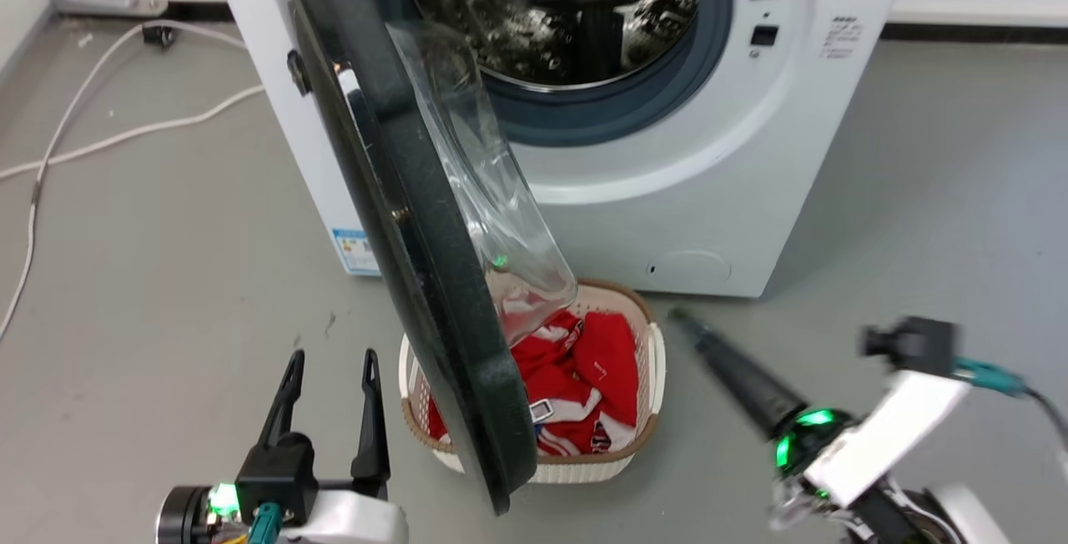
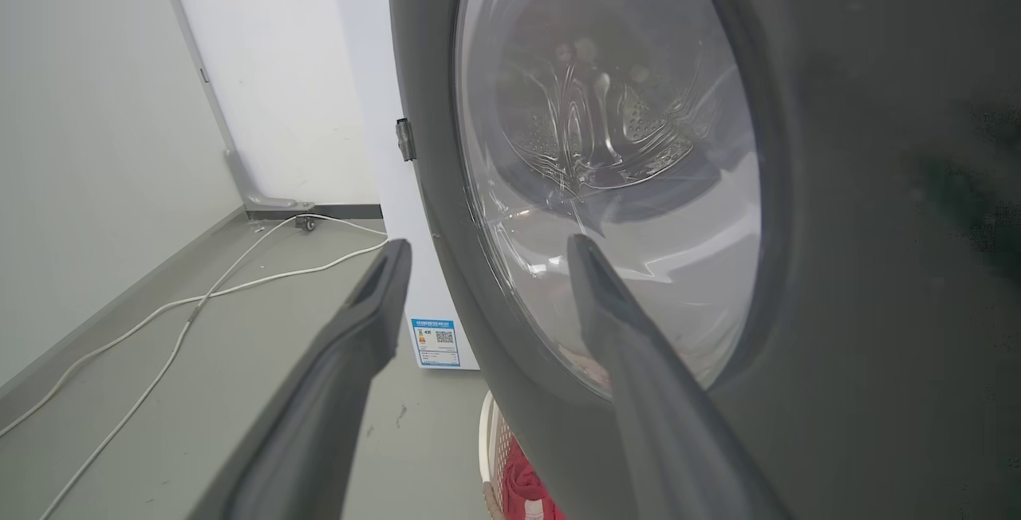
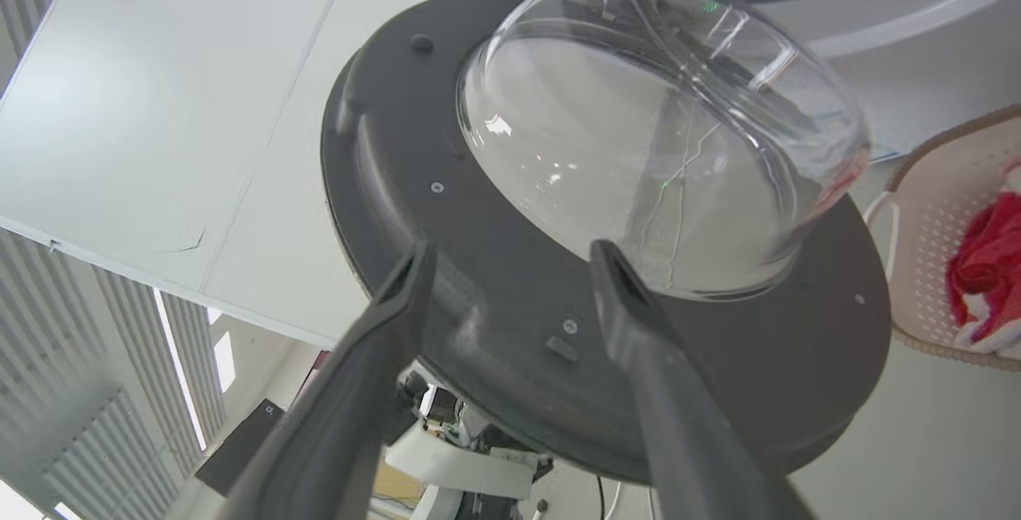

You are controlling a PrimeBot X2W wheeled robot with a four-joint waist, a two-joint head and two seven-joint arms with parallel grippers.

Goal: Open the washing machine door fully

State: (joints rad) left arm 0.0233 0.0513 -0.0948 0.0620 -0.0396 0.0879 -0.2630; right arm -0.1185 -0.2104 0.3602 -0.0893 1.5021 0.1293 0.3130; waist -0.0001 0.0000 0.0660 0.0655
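Hanging partway open over the basket [image 1: 655, 360]: door [image 1: 425, 277]. Your left gripper [image 1: 332, 356] sits spread wide by its outer face; right gripper [image 3: 512, 253] wide, empty.

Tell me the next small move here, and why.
Probably draw the right gripper back to the robot's right, away from the washing machine door. The door stands out from the washing machine, only part open, and the right gripper, jaws open, faces its inner side. The left gripper, jaws open, sits by the outer face.
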